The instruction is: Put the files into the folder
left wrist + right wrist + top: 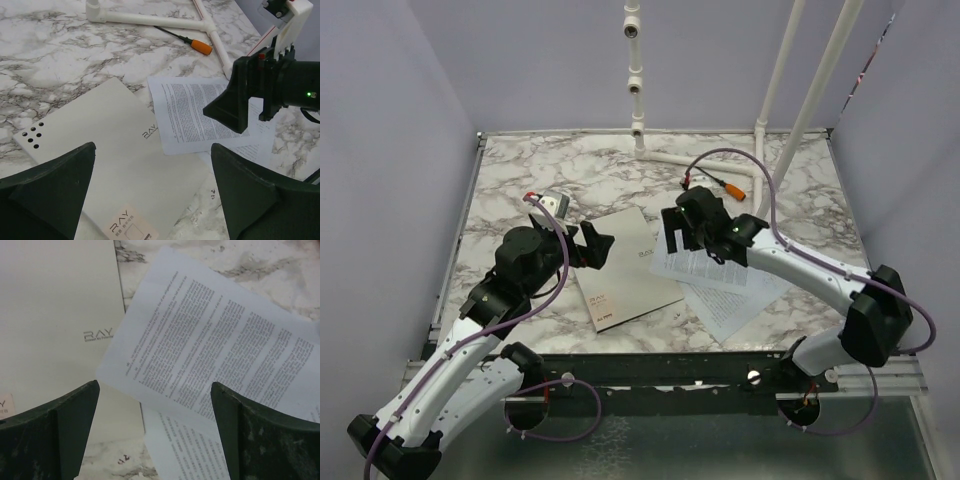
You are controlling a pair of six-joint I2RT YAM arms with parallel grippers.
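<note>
Two grippers, both with jaws spread wide and nothing in them: your left gripper (598, 247) hangs above the left side of the folder (630, 275), your right gripper (682, 245) above the top sheet of the files (738, 298). The folder lies closed, cover up, flat on the table (520, 180) between the arms. The files sit fanned just to its right, one corner of the top sheet lapping onto the folder's right edge; a screwdriver (725, 187) lies well behind them.
</note>
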